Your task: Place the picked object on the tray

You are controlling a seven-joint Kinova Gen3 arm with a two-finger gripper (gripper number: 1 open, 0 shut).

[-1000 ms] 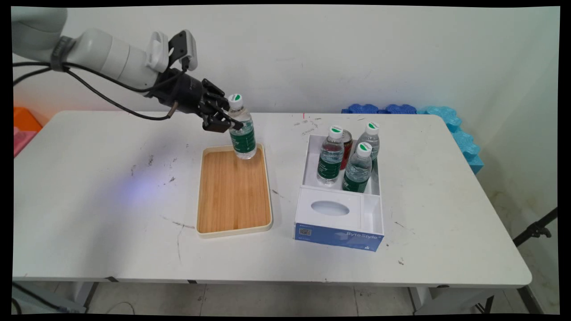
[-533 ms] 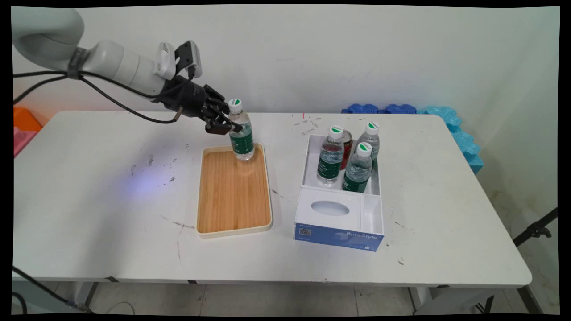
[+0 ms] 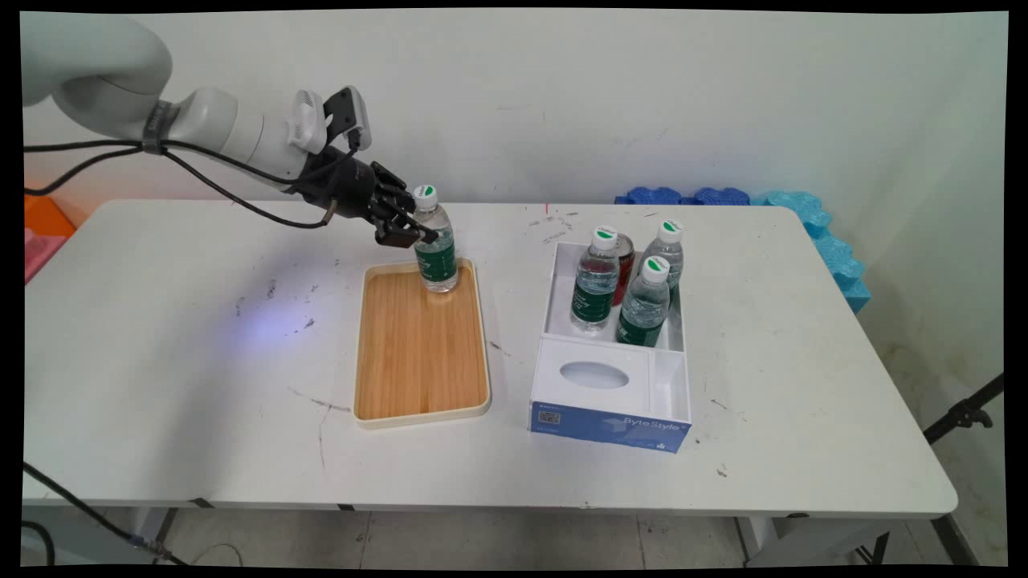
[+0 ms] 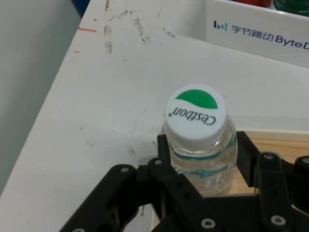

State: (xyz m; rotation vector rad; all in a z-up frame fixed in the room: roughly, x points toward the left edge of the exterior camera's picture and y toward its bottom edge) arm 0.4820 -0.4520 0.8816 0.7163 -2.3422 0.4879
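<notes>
A clear water bottle (image 3: 436, 255) with a green label and a white-and-green cap (image 4: 196, 115) stands upright at the far end of the wooden tray (image 3: 418, 353). My gripper (image 3: 418, 233) reaches in from the left and is shut on the bottle's upper body, just under the cap. In the hand view my gripper (image 4: 203, 166) has a finger on each side of the bottle, and the tray's pale rim (image 4: 280, 134) shows behind it. The bottle's base looks to be down on the tray floor.
A white and blue ByteStyle box (image 3: 610, 417) lies right of the tray, holding three more bottles (image 3: 596, 281) and a red can (image 3: 623, 269); its side (image 4: 256, 29) shows in the hand view. Blue foam pieces (image 3: 803, 217) lie at the far right corner. Orange and pink bins (image 3: 44, 229) sit at the left edge.
The gripper has lowered the bottle a little, from just above the tray's far end down onto it. The grip has stayed shut throughout.
</notes>
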